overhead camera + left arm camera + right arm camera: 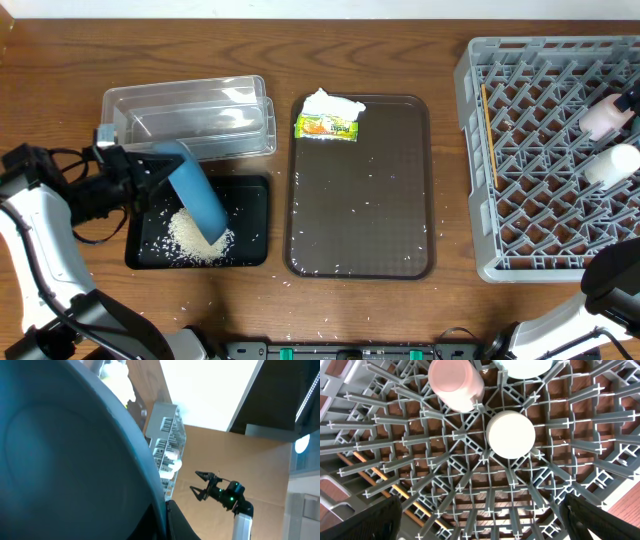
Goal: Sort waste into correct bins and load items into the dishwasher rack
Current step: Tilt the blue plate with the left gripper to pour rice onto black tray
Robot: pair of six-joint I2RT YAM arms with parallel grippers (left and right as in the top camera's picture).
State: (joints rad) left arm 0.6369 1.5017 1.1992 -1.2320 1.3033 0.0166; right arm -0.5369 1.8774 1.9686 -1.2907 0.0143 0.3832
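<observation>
Fingers of the left gripper (158, 176) clamp the blue bowl (197, 200) by its rim, tipped over rice (197, 240) in the black tray (256, 200). Stiff, glossy, likely slippery, so a deep rim pinch suits. Right gripper (196, 482) hangs spread, empty, above the rack (472, 150).

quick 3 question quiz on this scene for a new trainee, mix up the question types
1. Multiple choice: the rice pile lies in A) the clear tub, B) the black tray, C) the brown tray.
2. True or false: the left gripper holds the blue bowl tilted over the black tray.
3. Fill in: the pink cup and white cup sit in the ____.
Key: 1 B; 2 true; 3 rack.
</observation>
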